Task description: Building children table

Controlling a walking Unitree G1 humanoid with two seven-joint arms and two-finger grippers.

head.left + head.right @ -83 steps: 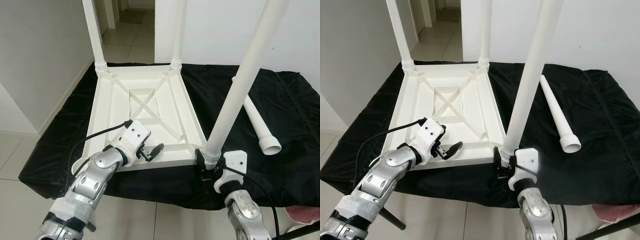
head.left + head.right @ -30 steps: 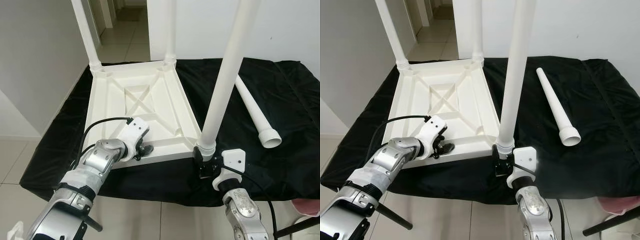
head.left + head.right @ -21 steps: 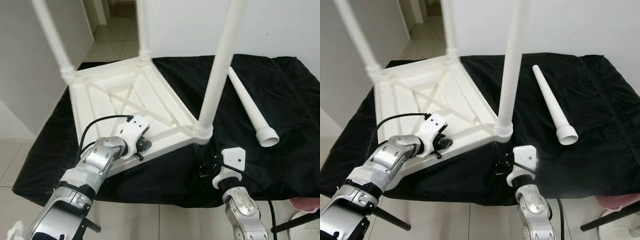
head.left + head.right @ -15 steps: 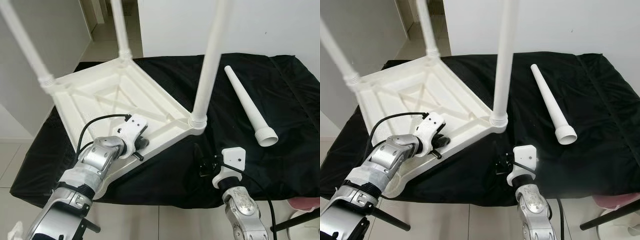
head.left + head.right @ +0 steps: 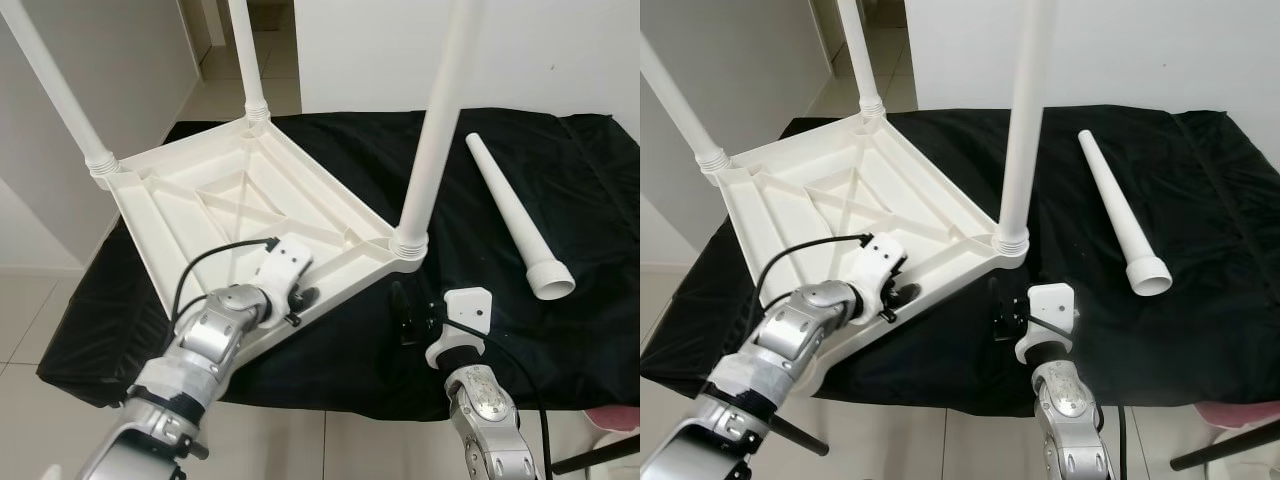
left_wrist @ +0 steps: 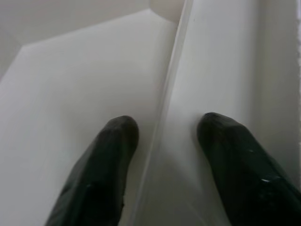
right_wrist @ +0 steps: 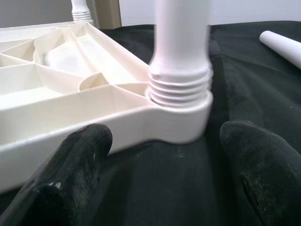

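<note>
The upturned white tabletop (image 5: 240, 215) lies skewed on the black-draped surface (image 5: 470, 290), the left gripper (image 6: 160, 136) open, with one of its inner ribs between both fingers, the right gripper (image 7: 164, 155) spread wide, empty, just short of the nearest leg (image 5: 435, 120).

A black cloth (image 5: 590, 200) covers the work surface and hangs over its front edge. Behind it stands a white wall (image 5: 560, 50). On the left there is a grey wall (image 5: 110, 60), and a floor of light tiles (image 5: 25, 300) continues into a corridor (image 5: 215, 70).
</note>
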